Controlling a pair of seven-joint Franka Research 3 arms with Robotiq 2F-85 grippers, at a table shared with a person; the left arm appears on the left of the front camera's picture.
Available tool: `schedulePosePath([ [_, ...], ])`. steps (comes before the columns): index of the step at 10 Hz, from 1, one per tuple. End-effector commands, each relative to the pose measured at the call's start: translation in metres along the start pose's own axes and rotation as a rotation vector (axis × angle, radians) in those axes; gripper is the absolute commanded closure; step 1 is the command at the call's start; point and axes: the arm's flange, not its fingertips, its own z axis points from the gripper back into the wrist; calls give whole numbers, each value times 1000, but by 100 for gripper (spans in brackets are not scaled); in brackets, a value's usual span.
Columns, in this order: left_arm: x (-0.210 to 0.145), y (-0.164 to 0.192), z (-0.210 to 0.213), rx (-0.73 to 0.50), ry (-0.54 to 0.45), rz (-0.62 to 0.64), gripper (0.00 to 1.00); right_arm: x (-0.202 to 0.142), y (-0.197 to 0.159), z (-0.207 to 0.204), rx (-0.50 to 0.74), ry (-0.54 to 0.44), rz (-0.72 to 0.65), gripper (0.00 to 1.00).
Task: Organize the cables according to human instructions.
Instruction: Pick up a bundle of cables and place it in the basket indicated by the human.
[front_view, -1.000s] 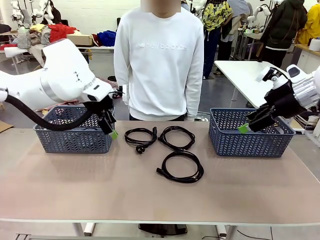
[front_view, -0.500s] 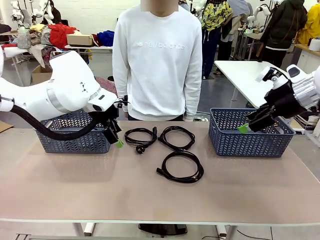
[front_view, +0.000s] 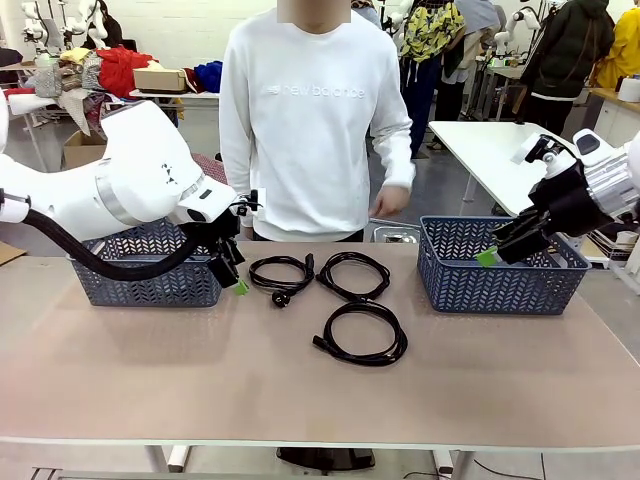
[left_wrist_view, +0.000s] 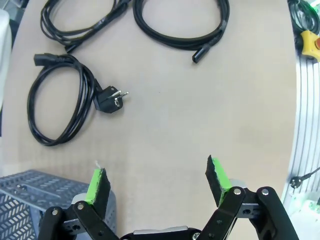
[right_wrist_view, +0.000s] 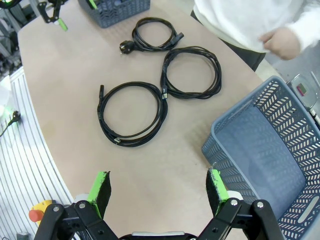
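"Front view first: what's different from 1 second ago?"

"The left gripper (front_view: 232, 278) has shifted slightly and now hangs just past the left basket's right end, low over the table (front_view: 150, 380). The person's hand (front_view: 388, 200) has come up in front of the white sweatshirt. The right gripper (front_view: 492, 255) hasn't budged above the right basket (front_view: 500, 285)."

"And the pincers?"

"Both spread wide, green pads well apart, with tabletop between them in each wrist view."

"Where are the cables (front_view: 322, 272)?"

"I count 3 on the table between the 2 baskets, all thin black coils lying flat. The plug cable (front_view: 281, 296), a small loop ending in a round 2-pin plug, is nearest the left gripper. The far cable (front_view: 353, 256) lies just beside it, toward the right basket. The near cable (front_view: 365, 360), the widest loop, lies closer to the robot. Whether its rim touches the far cable I can't tell."

"What's in the baskets?"

"The right one shows blue lattice walls and a plain blue floor. The arm covers the inside of the left one, so I can't tell."
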Motion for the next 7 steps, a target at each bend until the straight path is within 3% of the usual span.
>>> schedulePosePath([
  [1, 0, 0, 0, 6, -2, 0, 0, 0, -2, -1, 12, -15, 10, 0],
  [7, 0, 0, 0, 6, -2, 0, 0, 0, -2, -1, 12, -15, 10, 0],
])
